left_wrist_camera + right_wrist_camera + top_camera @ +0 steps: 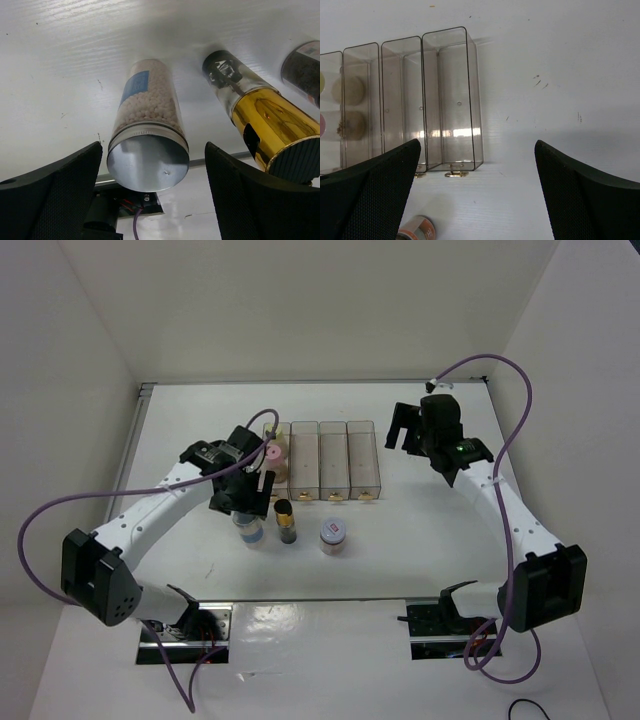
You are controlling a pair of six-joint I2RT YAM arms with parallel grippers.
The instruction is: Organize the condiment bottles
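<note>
Left wrist view: left gripper point(154, 152) straddles the blue-label jar point(147, 107) on the desk point(55, 65) before the bins point(335, 455), jaws wide, untouching; next, close squarely and lift; right gripper point(477, 147) wide, empty.

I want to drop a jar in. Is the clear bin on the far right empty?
Empty. Through the rightmost bin, only the white table shows; no jar sits inside.

High rear overview; close wrist views, same table point(420, 540)
</note>
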